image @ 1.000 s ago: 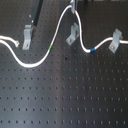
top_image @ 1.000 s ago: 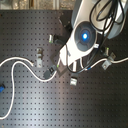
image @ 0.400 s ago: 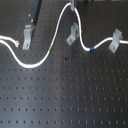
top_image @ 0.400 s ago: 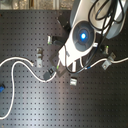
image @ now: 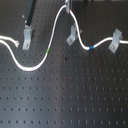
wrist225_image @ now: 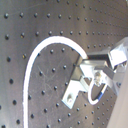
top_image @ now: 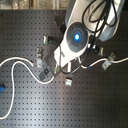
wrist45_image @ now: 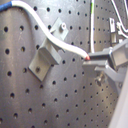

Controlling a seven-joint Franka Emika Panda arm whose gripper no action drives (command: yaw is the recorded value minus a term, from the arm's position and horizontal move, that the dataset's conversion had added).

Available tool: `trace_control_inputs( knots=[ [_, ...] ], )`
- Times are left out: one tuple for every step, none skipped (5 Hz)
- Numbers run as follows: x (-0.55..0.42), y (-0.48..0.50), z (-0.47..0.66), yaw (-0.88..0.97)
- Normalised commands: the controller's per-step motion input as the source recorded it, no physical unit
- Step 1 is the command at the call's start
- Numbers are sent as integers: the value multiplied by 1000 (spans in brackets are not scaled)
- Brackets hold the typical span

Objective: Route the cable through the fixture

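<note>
— White cable (image: pixel 50 47) runs across the black perforated board (image: pixel 65 95) in the first exterior view: from the frayed end by the first clip (image: pixel 25 36) on the first exterior view's left, down in a loop past its green band (image: pixel 47 51), up to the gripper (image: pixel 66 7) at the top edge, then down past the middle clip (image: pixel 72 36), through the blue band (image: pixel 91 48) to the far clip (image: pixel 115 39).

— What does the second exterior view add?

— Mostly the arm (top_image: pixel 77 35), with its blue light; it hides the gripper there. The first exterior view shows only the gripper's tip.

— And the wrist cameras?

— In the first wrist view the fingers (wrist45_image: pixel 102 56) are clamped on the cable (wrist45_image: pixel 55 40), which arches beside a grey bracket (wrist45_image: pixel 45 57). The second wrist view shows the cable (wrist225_image: pixel 37 60) curving over the board to another bracket (wrist225_image: pixel 80 82).

— Any change from a second ago?

— Little. The cable's arch towards the gripper looks the same, and the grip stays closed; the arm has barely shifted in the second exterior view.
</note>
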Motion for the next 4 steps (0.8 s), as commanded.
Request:
trace_control_inputs(
  knots=[
    [167,4,591,0],
    [54,39,-1,0],
    [-161,-35,369,-191],
    [-194,-69,339,-368]
  ],
)
